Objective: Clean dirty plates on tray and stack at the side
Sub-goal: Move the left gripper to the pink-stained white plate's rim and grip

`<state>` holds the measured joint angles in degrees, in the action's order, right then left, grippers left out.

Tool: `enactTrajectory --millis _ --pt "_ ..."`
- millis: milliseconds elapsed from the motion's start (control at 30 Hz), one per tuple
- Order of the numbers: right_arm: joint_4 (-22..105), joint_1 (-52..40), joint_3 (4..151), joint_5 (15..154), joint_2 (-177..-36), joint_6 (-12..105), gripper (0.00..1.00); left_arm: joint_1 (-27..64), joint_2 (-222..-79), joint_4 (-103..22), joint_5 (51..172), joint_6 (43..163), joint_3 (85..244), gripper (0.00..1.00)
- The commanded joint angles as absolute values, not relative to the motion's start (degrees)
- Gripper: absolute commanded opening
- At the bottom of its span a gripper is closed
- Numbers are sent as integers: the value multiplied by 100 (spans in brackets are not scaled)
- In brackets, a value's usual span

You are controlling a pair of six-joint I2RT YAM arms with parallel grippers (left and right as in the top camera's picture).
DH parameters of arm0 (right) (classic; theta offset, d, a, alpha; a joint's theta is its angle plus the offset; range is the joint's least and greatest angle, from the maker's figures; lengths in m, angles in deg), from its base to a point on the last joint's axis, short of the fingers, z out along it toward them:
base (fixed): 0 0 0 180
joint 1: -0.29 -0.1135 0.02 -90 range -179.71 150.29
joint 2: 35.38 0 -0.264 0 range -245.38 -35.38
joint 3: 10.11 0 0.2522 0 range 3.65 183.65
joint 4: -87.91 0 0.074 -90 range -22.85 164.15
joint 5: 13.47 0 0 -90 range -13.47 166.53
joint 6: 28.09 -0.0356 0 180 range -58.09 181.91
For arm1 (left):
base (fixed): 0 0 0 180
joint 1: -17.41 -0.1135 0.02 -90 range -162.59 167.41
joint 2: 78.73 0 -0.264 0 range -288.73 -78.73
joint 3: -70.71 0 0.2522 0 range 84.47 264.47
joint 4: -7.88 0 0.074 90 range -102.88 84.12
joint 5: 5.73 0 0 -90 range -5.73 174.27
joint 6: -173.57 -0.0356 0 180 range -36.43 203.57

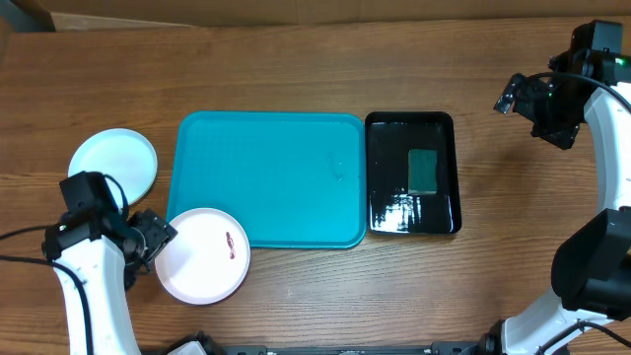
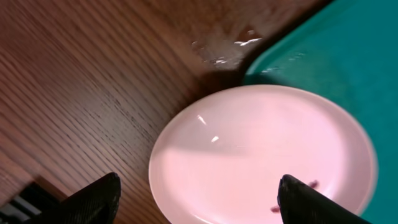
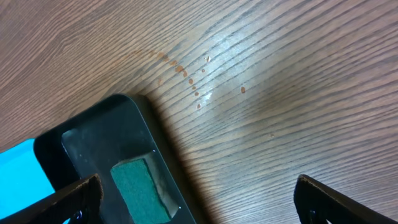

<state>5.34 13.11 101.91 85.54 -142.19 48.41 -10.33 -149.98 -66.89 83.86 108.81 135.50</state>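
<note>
Hovering with fingers spread, the left tool [image 1: 155,237] sat just beside the round white plastic plate [image 1: 197,261], smeared reddish-brown, which lay partly over the near-left corner of the large teal rectangular plastic tray [image 1: 266,177]. The round pale blue plastic plate [image 1: 113,163] lay on the desk left of that tray. The right tool [image 3: 202,202], spread wide, held nothing near the small glossy black tray [image 1: 387,197].

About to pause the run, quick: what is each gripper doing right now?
Left gripper: open, at the white plate, holding nothing.
Right gripper: open, holding nothing.
</note>
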Motion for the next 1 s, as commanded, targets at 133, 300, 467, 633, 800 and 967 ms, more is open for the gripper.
enactTrajectory --millis 133,300,467,633,800,967 --pt "549 1327 10263 8554 -14179 4824 100 -1556 -15957 -6241 8808 10520 12901 78" --pt "549 1327 10263 8554 -14179 4824 100 -1562 -16086 -6086 8834 10468 12669 70" --pt "549 1327 10263 8556 -14179 4824 100 -1560 -16086 -6104 8836 10454 12536 47" --pt "549 1327 10263 8554 -14179 4824 100 -1560 -16086 -5887 8841 10492 12273 29" --pt "547 1327 10263 8554 -14179 4824 100 -1558 -16086 -5828 8836 10498 12271 33" --pt "549 1327 10263 8556 -14179 4824 100 -1556 -16086 -5833 8924 10496 12271 4"
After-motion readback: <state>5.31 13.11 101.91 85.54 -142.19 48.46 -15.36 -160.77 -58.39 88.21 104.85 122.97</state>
